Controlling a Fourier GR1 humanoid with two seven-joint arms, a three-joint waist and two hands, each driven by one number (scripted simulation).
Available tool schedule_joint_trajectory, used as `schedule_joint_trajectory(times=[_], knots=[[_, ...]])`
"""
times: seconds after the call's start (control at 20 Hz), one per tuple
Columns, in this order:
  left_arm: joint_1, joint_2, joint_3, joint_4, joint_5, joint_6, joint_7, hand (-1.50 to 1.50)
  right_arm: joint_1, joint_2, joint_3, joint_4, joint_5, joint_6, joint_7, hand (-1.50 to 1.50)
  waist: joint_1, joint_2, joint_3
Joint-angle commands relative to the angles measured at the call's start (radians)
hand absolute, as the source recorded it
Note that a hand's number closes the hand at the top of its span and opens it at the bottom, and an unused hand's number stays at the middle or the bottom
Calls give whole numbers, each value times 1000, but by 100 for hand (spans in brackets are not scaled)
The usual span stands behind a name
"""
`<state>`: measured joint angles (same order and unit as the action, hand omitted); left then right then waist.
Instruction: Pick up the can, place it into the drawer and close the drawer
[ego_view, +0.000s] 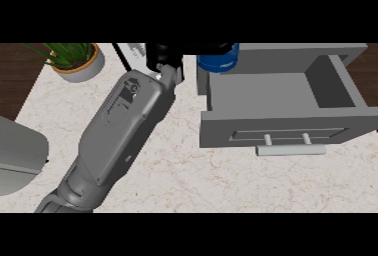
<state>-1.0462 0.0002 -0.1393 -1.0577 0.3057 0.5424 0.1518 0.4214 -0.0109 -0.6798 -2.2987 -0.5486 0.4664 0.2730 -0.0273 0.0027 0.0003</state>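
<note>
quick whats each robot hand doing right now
left robot hand: near the blue can, not holding it.
right robot hand: not in view.

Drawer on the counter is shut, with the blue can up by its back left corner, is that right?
Not quite. The head view shows the drawer pulled open, with its inside in plain sight. The rest holds: the blue can is up by its back left corner.
</note>
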Motion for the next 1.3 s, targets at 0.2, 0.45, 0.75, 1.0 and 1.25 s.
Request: schedule_joint_trajectory(times=[0.2,0.45,0.75,1.0,1.25], knots=[[-145,0,-109,195,147,91,-89,150,-15,3,-12,84,10,56,-44,-150,-16,3,1],[-258,0,-93,325,231,79,-116,150,-56,-12,5,41,16,-11,13,-150,-16,5,0],[-290,0,-155,393,315,77,-166,150,-46,7,8,42,35,2,-22,-150,-15,4,1],[-322,0,-267,439,411,146,-192,150,-25,5,27,-18,35,-18,25,-150,-36,6,1],[-341,0,-294,524,493,150,-255,150,-71,-29,30,20,3,-13,28,-150,-69,17,2]])
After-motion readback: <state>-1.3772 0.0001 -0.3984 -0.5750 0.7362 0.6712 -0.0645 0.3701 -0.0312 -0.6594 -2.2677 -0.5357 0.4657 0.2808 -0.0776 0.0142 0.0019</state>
